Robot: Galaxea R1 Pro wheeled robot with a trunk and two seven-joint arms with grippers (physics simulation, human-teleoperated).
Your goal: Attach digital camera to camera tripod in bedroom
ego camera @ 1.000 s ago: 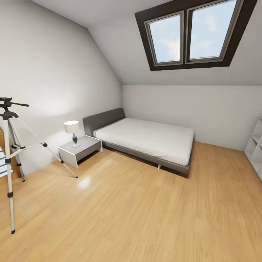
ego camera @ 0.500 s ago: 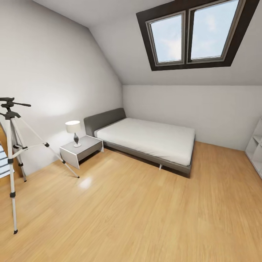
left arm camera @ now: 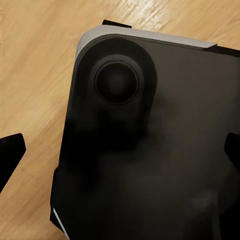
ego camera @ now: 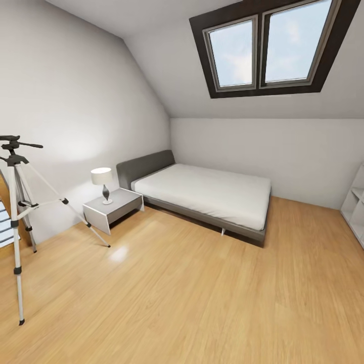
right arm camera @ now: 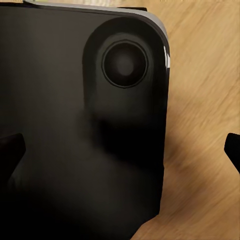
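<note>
From the head camera, the bedroom opens ahead with a wide stretch of bare wood floor (ego camera: 202, 303) running from the near edge to the far wall. The tripod (ego camera: 17, 212) stands at about nine o'clock, hard against the view's left edge, its three pale legs spread on the floor and its black head with the pan handle pointing toward three o'clock. One leg reaches toward the nightstand (ego camera: 112, 208) at about ten o'clock, its foot stopping near the nightstand's front corner but apart from it. A small lamp (ego camera: 102, 183) stands on the nightstand. The bed (ego camera: 207, 194) lies just beside the nightstand, at twelve o'clock, its headboard against the left wall. A skylight (ego camera: 268, 48) sits in the sloped ceiling at one o'clock, and the edge of a white shelf (ego camera: 356, 202) shows at three o'clock.

From the left wrist camera, the robot's dark base (left arm camera: 150, 150) with a round hub lies below, over wood floor. The left gripper (left arm camera: 122, 150) shows only two black fingertips at opposite edges, set wide apart with nothing between them.

From the right wrist camera, the same dark base (right arm camera: 85, 125) sits over the floor. The right gripper (right arm camera: 122, 147) likewise has its fingertips spread wide, gripping nothing.
</note>
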